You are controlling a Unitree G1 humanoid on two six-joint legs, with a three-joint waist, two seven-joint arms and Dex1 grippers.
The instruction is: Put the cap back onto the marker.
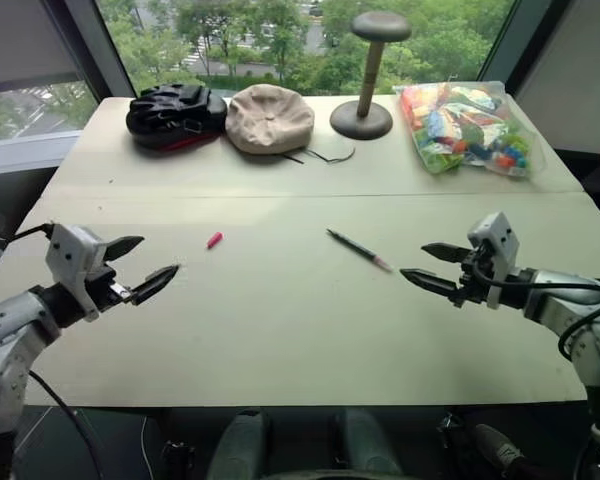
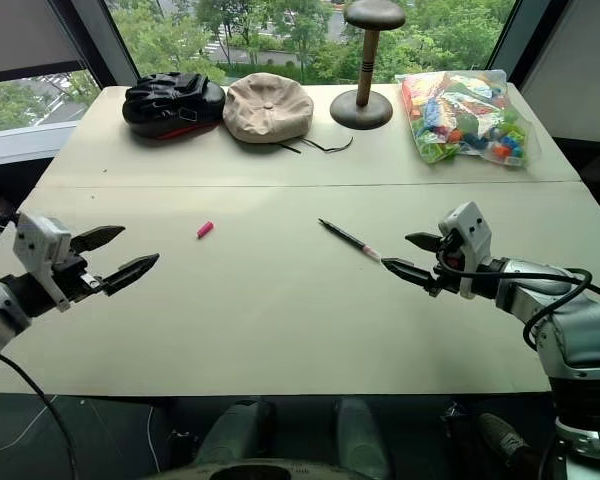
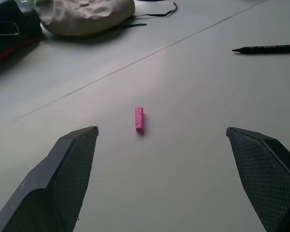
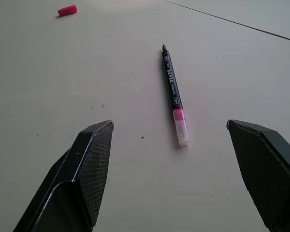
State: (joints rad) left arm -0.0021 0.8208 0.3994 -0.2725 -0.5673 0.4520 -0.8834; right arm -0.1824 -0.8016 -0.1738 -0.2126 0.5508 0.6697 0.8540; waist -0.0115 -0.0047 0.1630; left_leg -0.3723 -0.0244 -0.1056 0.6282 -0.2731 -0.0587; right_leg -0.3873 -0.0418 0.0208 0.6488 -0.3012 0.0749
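Observation:
The small pink cap lies on the pale table, left of centre. The slim dark marker lies uncapped near the middle, its pink and clear end toward my right side. My left gripper hovers open above the table, a little to the left of the cap, with the cap lying ahead between its fingers. My right gripper is open too, just right of the marker's pink end, and the marker lies ahead of its spread fingers. Nothing is held.
Along the far edge sit a black cap, a beige cap with a thin dark cord, a wooden stand and a clear bag of colourful toys. A seam crosses the table.

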